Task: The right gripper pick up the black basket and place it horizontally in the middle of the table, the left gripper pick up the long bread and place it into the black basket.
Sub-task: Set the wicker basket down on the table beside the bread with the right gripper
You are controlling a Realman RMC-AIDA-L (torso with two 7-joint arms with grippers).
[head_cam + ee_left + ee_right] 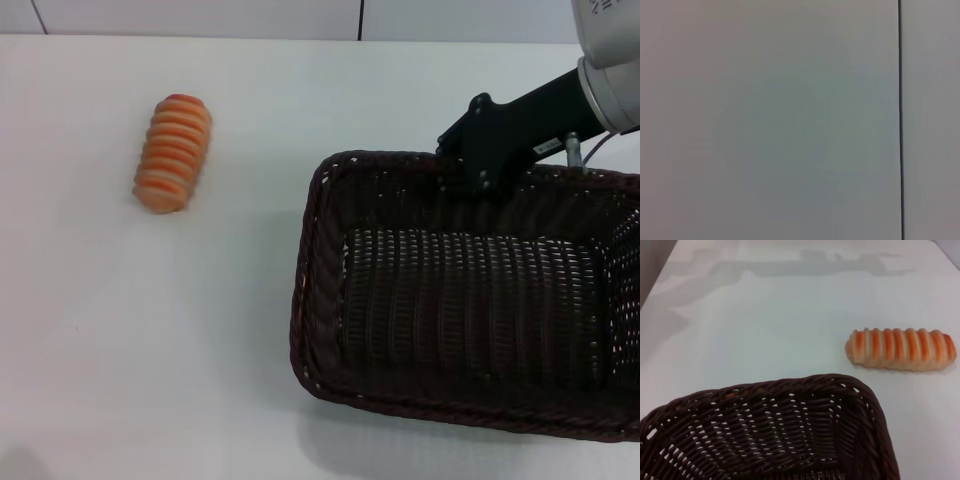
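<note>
Writing: small white label on the black arm segment and faint marks on the white-grey housing at the head view's upper right corner — too small to read. No brand seen on the wares.

Black basket (470, 330): large, rectangular, dark brown-black woven wicker; braided rim, see-through sides, open top, nothing inside. Held up over the right half of the bench (150, 350), long side running left to right, its right end cut by the edge of the head view. Near corner appears raised, with a shadow on the bench beneath. Also seen from the right wrist view (770, 435), one rounded corner pointing toward the bread.

Long bread (173, 152): small oblong loaf, rounded ends, orange with cream crosswise ridges. Flat on the bench at far left, well apart from the basket, lying nearly front to back with a slight slant. In the right wrist view (901, 349), beyond the basket corner.

Right pincer (480, 150): black, angular, at the basket's far rim, reaching in from the upper right. Fingers hidden behind the wicker — width cannot be told.

Left pincer: out of sight; left wrist view filled by a plain grey panel (770, 120) with one dark seam.
</note>
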